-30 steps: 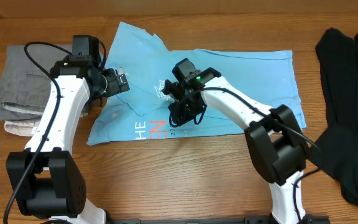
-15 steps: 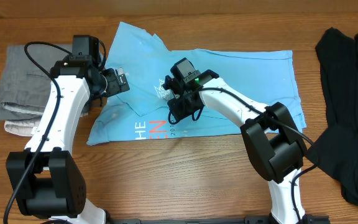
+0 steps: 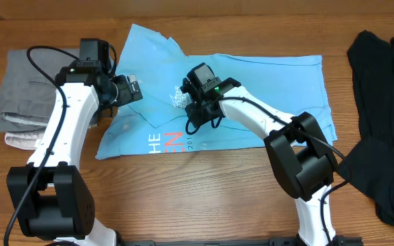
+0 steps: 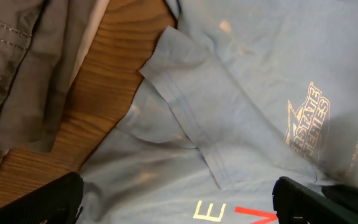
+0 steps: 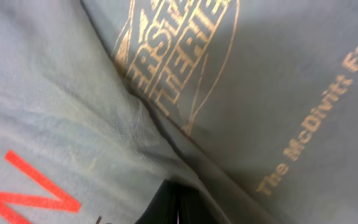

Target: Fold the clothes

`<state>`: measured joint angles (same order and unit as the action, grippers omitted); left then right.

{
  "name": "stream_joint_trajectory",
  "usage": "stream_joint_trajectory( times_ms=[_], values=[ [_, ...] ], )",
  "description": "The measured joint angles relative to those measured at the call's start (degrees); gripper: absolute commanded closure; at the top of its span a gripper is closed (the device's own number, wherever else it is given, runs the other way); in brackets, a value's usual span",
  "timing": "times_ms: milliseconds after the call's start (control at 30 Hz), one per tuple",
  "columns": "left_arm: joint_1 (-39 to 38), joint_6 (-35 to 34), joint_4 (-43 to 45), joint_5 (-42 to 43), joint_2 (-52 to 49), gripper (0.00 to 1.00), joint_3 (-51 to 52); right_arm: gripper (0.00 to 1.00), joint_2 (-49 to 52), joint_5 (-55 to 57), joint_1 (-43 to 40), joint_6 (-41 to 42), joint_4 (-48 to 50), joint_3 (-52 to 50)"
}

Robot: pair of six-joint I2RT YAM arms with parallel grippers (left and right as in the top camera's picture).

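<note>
The T-shirt [image 3: 279,89] is spread across the middle of the surface [image 3: 183,198]. A pile of folded garments [image 3: 22,89] is set just to its left, and another garment [image 3: 388,123] is laid well apart at the far right edge. The left pincer [image 3: 134,89] is positioned over the shirt's left sleeve, and the right pincer [image 5: 178,206] is set down near the shirt's middle.

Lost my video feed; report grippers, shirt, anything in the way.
Left gripper open, above the sleeve. Right gripper shut on the T-shirt by its logo. Grey clothes left, black garment right, both clear of it.

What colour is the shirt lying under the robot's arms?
Light blue T-shirt; the overhead view shows it best.
</note>
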<state>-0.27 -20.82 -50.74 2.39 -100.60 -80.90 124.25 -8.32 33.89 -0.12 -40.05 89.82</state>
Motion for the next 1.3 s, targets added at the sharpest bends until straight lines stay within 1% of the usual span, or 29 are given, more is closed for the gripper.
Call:
stream_joint_trajectory(
  times_ms=[67,100,167,367,467,633,733,867,933,1100,1167,1300],
  values=[
    [0.0,0.0,0.0,0.0,0.0,0.0,0.0,0.91,0.0,1.03,0.0,0.0,0.68,-0.04],
    [0.0,0.0,0.0,0.0,0.0,0.0,0.0,0.87,0.0,1.79,0.0,0.11,1.2,-0.09],
    [0.0,0.0,0.0,0.0,0.0,0.0,0.0,0.82,0.0,3.28,0.0,0.2,1.97,-0.2],
    [0.0,0.0,0.0,0.0,0.0,0.0,0.0,0.79,0.02,5.57,0.0,0.13,6.27,-0.37],
    [0.0,0.0,0.0,0.0,0.0,0.0,0.0,0.73,0.02,5.86,-0.11,0.07,8.33,-0.37],
    [0.0,0.0,0.0,0.0,0.0,0.0,0.0,0.73,0.02,6.25,-0.61,0.61,11.23,-0.31],
    [0.0,0.0,0.02,-0.02,0.0,0.0,0.0,0.71,0.0,6.16,-1.77,3.45,6.95,0.31],
    [0.0,0.0,0.0,-0.02,0.0,0.0,0.0,0.7,-2.01,4.46,-4.98,6.51,-2.03,1.81],
    [0.0,0.0,0.02,0.0,0.0,0.0,0.0,0.7,-5.53,3.72,-6.67,7.8,-8.63,2.19],
    [0.0,0.0,0.0,0.0,0.0,0.0,0.0,0.68,-12.85,3.17,-8.2,9.64,-20.28,3.93],
    [0.0,0.0,0.0,0.0,0.0,0.0,0.0,0.68,-13.77,2.86,-7.96,9.16,-22.93,3.85],
    [0.0,0.0,0.02,0.0,0.0,0.0,0.0,0.68,-13.68,2.43,-7.85,4.85,-19.85,-1.11]
  ],
)
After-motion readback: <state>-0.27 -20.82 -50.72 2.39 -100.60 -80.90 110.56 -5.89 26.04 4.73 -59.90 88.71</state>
